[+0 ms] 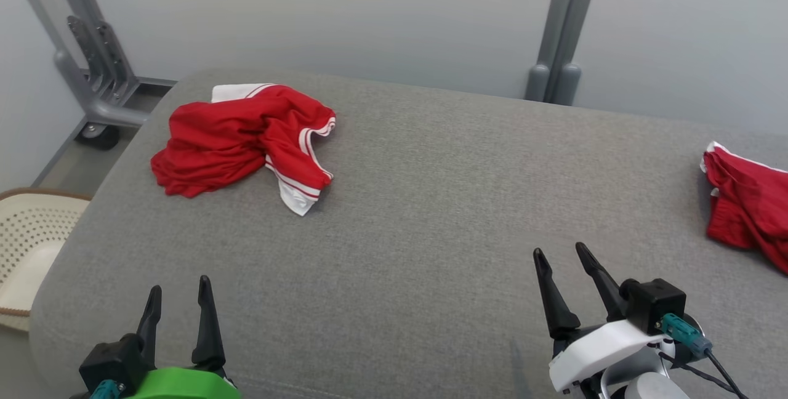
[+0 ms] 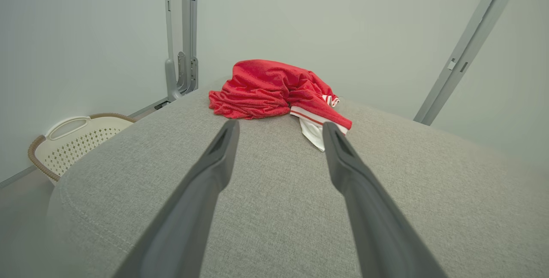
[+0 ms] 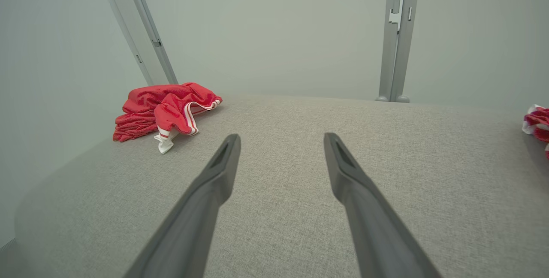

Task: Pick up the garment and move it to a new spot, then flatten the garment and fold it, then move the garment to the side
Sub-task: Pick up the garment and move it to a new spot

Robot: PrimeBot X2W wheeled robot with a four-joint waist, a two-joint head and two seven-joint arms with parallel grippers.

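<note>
red garment (image 1: 240, 140) crumpled at far left of grey surface (image 1: 431, 202), lying free. left tool (image 1: 179, 286) and right tool (image 1: 560, 250) both spread wide, empty, near front edge, well apart from garment.

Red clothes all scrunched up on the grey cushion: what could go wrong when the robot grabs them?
The red garment lies bunched, so the open left gripper might pinch one layer and lift it tangled. It sits near the grey cushion's far left corner; a tug could slide it off toward the basket. A second red garment at the right edge might get mistaken for it.
</note>
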